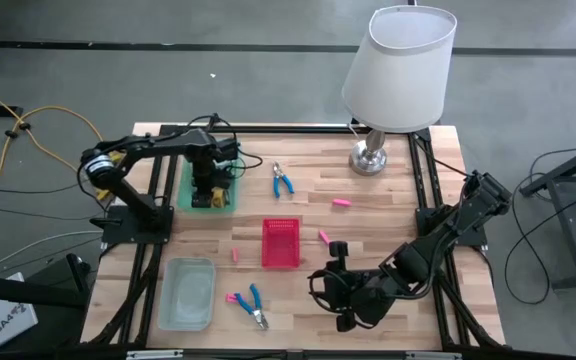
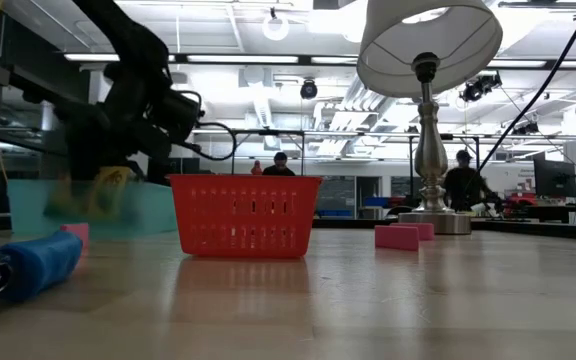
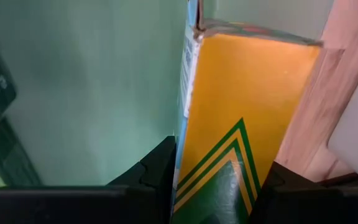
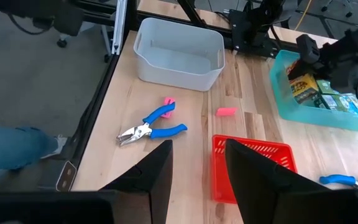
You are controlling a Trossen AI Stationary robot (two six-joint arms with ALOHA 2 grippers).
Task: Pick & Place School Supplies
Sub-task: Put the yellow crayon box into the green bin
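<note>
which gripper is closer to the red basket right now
Right. The right gripper hovers open just off the red basket, toward the table's near edge; the left gripper is farther, over the green tray, gripping a yellow-and-green box.

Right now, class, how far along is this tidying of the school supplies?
Done: nothing shows in the red basket yet. In hand: the left gripper grips a yellow-and-green box over the green tray. Left: pink erasers and blue-handled tools lie loose. The right gripper waits open.

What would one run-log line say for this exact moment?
left gripper: shut on yellow-and-green box over green tray | right gripper: open, empty, near red basket | basket: nothing seen inside
</note>
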